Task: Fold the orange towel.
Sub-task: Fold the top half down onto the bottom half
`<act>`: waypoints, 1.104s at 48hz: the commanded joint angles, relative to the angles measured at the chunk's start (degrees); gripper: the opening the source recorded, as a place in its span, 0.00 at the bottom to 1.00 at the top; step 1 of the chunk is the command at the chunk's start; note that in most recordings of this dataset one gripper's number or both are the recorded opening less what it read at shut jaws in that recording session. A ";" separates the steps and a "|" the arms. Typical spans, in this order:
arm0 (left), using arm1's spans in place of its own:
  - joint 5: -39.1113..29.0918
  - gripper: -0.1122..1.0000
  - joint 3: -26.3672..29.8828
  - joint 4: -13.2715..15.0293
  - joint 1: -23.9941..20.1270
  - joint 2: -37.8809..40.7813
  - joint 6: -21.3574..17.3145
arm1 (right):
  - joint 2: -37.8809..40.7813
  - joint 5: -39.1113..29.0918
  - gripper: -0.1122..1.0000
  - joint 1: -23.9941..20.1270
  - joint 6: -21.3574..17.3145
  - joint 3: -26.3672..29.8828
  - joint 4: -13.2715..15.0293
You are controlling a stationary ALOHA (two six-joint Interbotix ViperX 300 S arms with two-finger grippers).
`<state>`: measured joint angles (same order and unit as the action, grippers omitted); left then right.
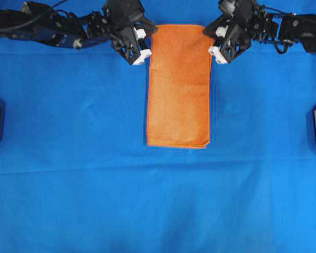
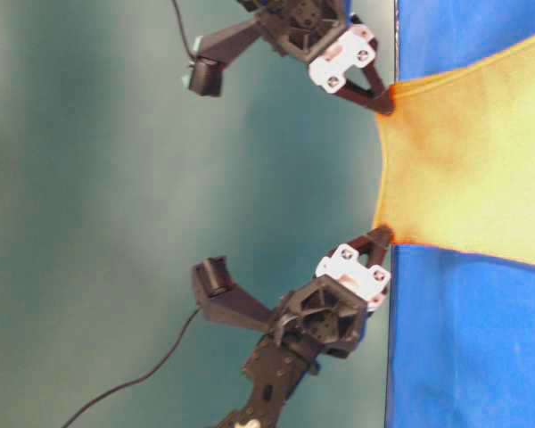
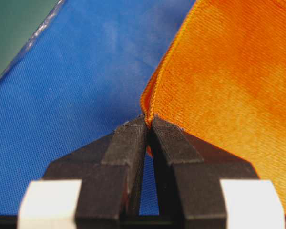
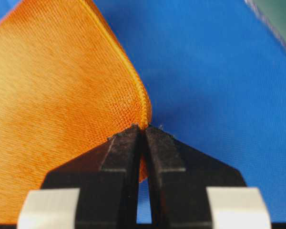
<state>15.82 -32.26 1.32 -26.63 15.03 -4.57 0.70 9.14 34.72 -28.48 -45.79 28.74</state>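
Above the blue tabletop (image 1: 68, 158), both grippers, left (image 1: 146, 46) and right (image 1: 210, 43), are pinching the orange towel's (image 1: 178, 89) far corners, fingers (image 3: 133, 143) clamped tight.

A blue cloth-covered table (image 1: 68, 184) carries the folded orange towel (image 1: 178, 89).
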 commanded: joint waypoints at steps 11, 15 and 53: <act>-1.14 0.12 -3.52 -0.09 5.10 -8.00 -0.09 | -7.91 0.09 0.13 -5.01 -1.05 -2.81 -0.18; -1.58 0.12 -4.57 -0.09 7.38 -9.23 -0.09 | -9.76 0.00 0.13 -7.12 -1.23 -4.39 -0.53; -11.60 0.12 -6.59 0.00 25.14 -8.00 1.05 | -8.70 0.44 0.13 -28.30 -3.16 -10.90 -9.67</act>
<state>4.13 -39.29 1.32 -2.46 7.29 -3.60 -8.35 8.61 7.65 -31.82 -56.95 20.04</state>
